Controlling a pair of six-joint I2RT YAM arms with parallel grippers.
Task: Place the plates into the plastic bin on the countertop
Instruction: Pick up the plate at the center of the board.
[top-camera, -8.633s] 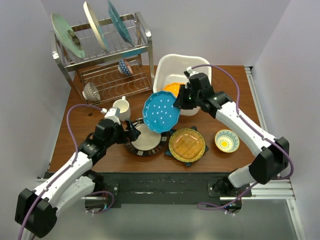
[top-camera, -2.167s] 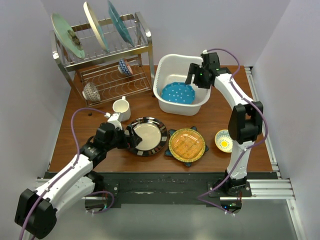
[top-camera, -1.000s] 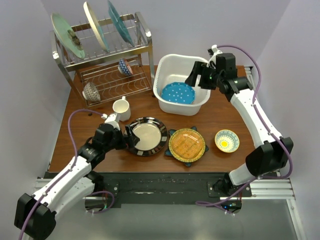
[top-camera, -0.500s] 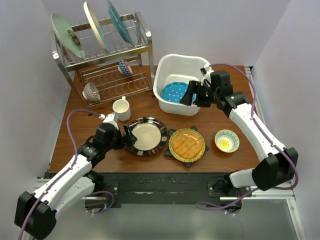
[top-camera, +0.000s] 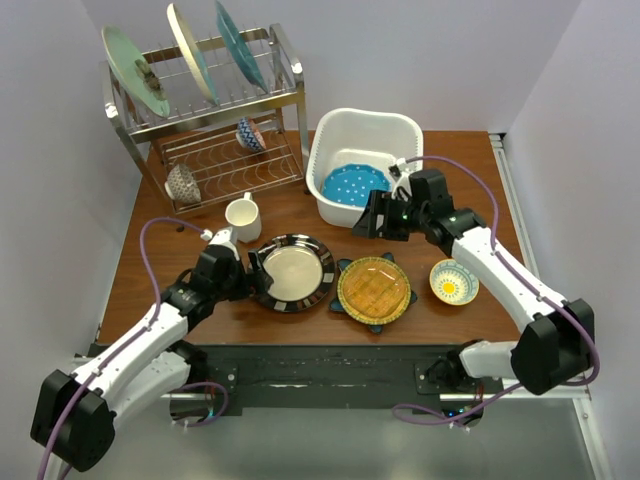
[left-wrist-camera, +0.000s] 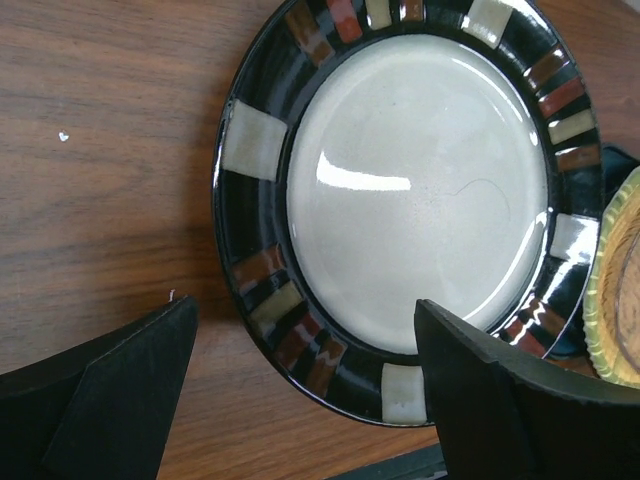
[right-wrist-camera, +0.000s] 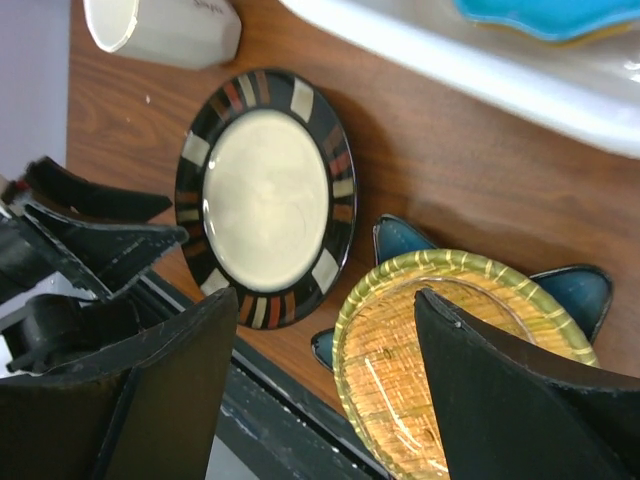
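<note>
A blue dotted plate (top-camera: 355, 185) lies in the white plastic bin (top-camera: 331, 145). On the wood in front sit a black-rimmed cream plate (top-camera: 293, 272) and an amber round plate (top-camera: 374, 290) stacked on a blue star-shaped plate (top-camera: 391, 263). My left gripper (top-camera: 255, 272) is open at the cream plate's left rim. In the left wrist view, the left gripper (left-wrist-camera: 305, 370) straddles the rim of that plate (left-wrist-camera: 415, 190) with nothing gripped. My right gripper (top-camera: 378, 215) hangs open by the bin's front wall. From the right wrist, the open right gripper (right-wrist-camera: 325, 380) looks down on the amber plate (right-wrist-camera: 385, 390).
A steel dish rack (top-camera: 215, 110) with three upright plates and two bowls stands at the back left. A cream mug (top-camera: 243, 215) sits behind the left gripper. A small yellow-centred bowl (top-camera: 453, 282) is at the right front. Walls close in on both sides.
The blue dotted plate, held earlier, now lies in the bin. My right arm has swung back from over the bin toward its front wall. My left jaws have narrowed slightly.
</note>
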